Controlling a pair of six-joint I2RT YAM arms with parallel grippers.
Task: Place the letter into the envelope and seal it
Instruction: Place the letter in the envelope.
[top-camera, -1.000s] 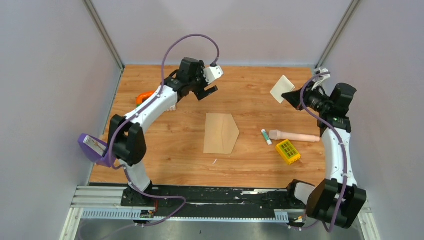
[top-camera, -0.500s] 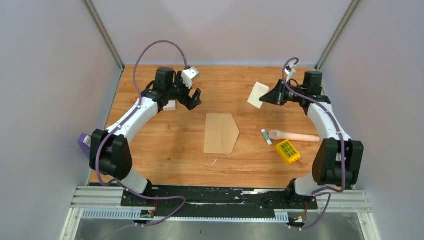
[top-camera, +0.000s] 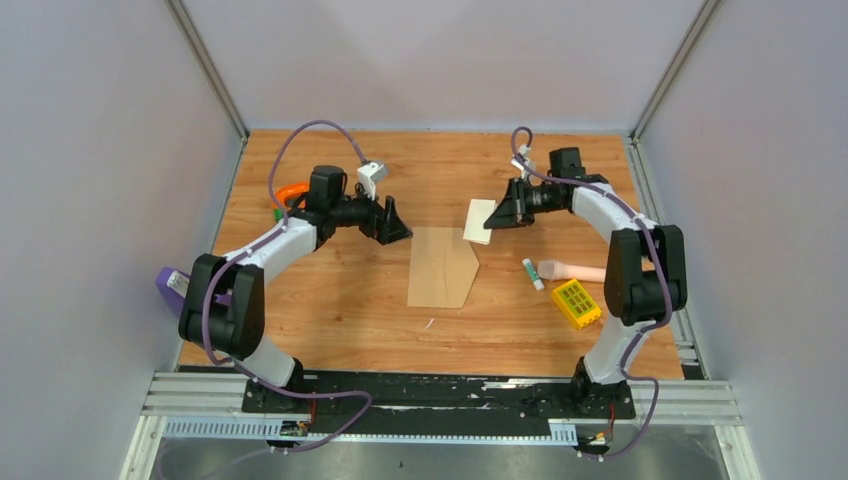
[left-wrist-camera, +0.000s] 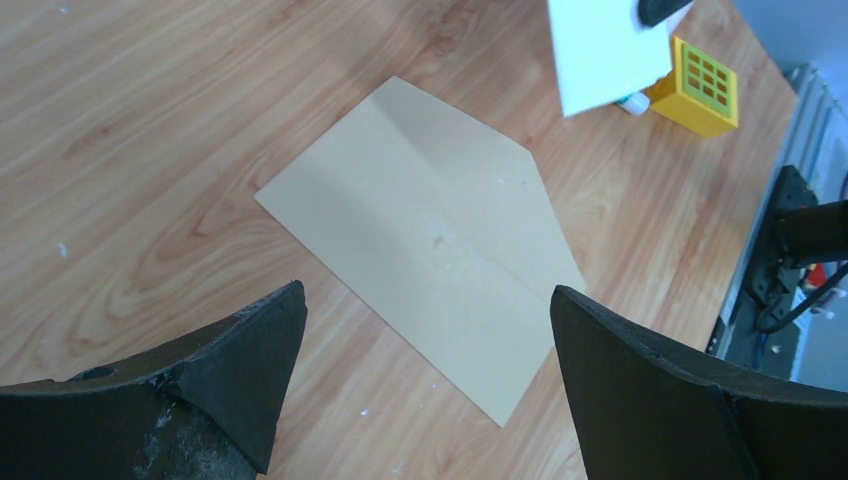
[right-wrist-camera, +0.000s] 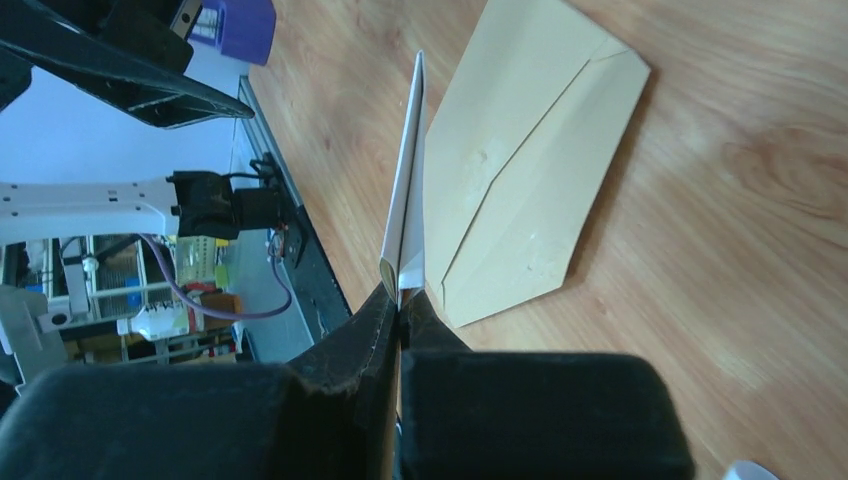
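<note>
Envelope (top-camera: 441, 267) and letter (top-camera: 479, 221) both sit near the middle of your wood-grain bench (top-camera: 340, 290).

At the far left edge you have a purple plastic piece (top-camera: 175, 290), and further back an orange item (top-camera: 290, 190) half hidden behind the left arm. Your left end effector (top-camera: 392, 222) is released, its two dark, rough-surfaced fingers spread wide and empty, just left of the envelope's far corner.

The envelope lies flat on the bench: matte tan kraft paper, a rectangle ending in a blunt triangular point that faces right. Straight fold seams cross its face, along with a few small scuffs.

Just right of its far corner is the letter, a thin, smooth, pale rectangular sheet, lighter than the envelope. Your right end effector (top-camera: 503, 213) is clenched on one edge of it. From the right wrist you see the sheet edge-on, standing upright off the bench.

Further right lie a small white tube with a green end (top-camera: 533, 273), a smooth pink cylinder (top-camera: 585, 270) and a yellow block with a grid of square holes (top-camera: 576, 304).
</note>
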